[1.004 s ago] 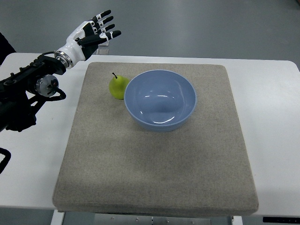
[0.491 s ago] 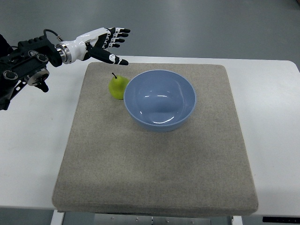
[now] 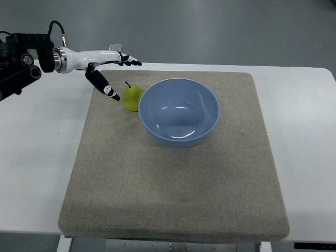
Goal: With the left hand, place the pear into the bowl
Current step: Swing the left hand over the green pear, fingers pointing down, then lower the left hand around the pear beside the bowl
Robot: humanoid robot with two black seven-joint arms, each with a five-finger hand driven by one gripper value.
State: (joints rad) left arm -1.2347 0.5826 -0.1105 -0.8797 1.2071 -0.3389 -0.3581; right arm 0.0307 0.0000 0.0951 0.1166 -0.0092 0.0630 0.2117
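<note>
A green pear [image 3: 133, 97] with a dark stem stands on the grey mat [image 3: 173, 178], touching the left side of the empty blue bowl [image 3: 179, 111]. My left hand [image 3: 113, 73] comes in from the upper left and is open. Its thumb [image 3: 104, 86] points down toward the mat just left of the pear, and its fingers [image 3: 126, 61] reach out behind the pear. The hand holds nothing and I see no contact with the pear. My right arm is out of view.
The mat lies on a white table [image 3: 39, 157]. The table's far edge runs just behind the hand, with grey floor beyond it. My left forearm [image 3: 26, 58] with black cabling hangs over the table's upper left corner.
My left hand has dropped lower and turned. Its thumb now hangs down beside the pear and the fingers stretch flat behind it. The pear and bowl have not moved.
</note>
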